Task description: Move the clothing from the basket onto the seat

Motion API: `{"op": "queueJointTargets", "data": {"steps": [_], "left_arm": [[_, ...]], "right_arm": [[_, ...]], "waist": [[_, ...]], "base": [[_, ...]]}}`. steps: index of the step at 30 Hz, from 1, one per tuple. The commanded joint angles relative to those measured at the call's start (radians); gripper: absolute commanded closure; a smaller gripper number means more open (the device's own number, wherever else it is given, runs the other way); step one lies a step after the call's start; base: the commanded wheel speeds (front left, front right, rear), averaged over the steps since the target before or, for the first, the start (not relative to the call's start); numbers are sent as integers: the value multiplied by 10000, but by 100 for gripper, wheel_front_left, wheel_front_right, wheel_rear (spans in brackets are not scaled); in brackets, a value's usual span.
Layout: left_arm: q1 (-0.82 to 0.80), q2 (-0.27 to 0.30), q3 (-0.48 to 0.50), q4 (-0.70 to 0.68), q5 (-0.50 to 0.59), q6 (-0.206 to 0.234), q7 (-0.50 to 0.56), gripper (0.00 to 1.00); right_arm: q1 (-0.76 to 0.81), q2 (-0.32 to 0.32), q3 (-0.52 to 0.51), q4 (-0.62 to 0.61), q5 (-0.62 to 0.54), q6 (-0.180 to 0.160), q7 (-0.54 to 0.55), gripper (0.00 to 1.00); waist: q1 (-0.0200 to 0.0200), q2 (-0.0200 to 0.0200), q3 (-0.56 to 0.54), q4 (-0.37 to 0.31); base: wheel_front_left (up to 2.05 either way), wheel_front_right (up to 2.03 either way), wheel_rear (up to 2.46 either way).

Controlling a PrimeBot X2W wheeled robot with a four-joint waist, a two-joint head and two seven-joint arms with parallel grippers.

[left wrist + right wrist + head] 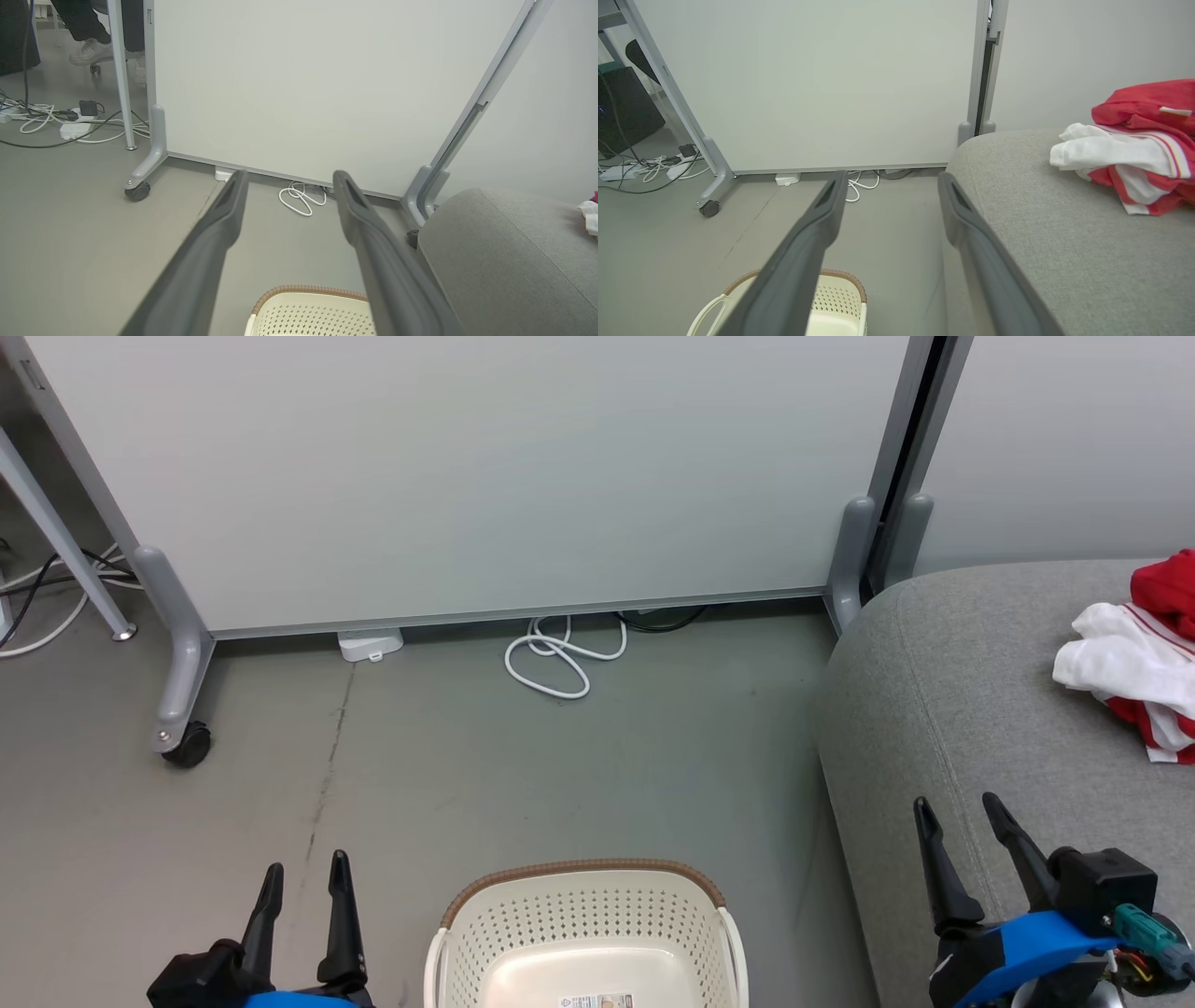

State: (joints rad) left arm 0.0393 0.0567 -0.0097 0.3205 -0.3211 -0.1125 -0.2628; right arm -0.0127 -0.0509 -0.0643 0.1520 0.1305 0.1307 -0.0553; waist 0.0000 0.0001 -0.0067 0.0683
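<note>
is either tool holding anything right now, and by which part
Nothing is held. The left tool and right tool are both open and empty; the clothing lies on the seat.

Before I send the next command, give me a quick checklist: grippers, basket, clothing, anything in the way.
1. Left gripper open, holding nothing: ok.
2. Right gripper open, holding nothing: ok.
3. Basket emptied: cannot tell. The visible bottom is bare but for a label, and the near part is cut off.
4. Clothing lying on the seat, back from its edge: ok.
5. Both garments in that heap: cannot tell.
6. White cable on the floor, apart from basket and grippers: ok.
</note>
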Motion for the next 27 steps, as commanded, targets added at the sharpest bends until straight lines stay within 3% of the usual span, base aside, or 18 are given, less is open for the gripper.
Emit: {"op": "queueJointTargets", "data": {"steps": [1,16,17,23,27], "left_arm": [[73,-4,26,8,77,33,-29,0],[114,-31,-168,-79,214,186,-29,0],[5,-12,-121,-42,186,151,2,100],[171,-56,-89,450,113,146,86,100],[48,-56,14,409,-614,127,319,100]], "right_arm": [[131,5,-7,24,37,1,-11,0],[62,6,91,94,156,1,-5,0],[6,0,85,90,137,0,9,100],[105,57,73,644,199,0,38,100],[-2,54,-6,705,1015,0,175,100]], "waist": [[0,-1,3,-8],[0,-1,124,-93],[0,-1,125,-93],[0,-1,125,-100],[0,-1,124,-118]], "base": [[0,0,0],[0,0,0],[0,0,0],[0,0,0],[0,0,0]]}}
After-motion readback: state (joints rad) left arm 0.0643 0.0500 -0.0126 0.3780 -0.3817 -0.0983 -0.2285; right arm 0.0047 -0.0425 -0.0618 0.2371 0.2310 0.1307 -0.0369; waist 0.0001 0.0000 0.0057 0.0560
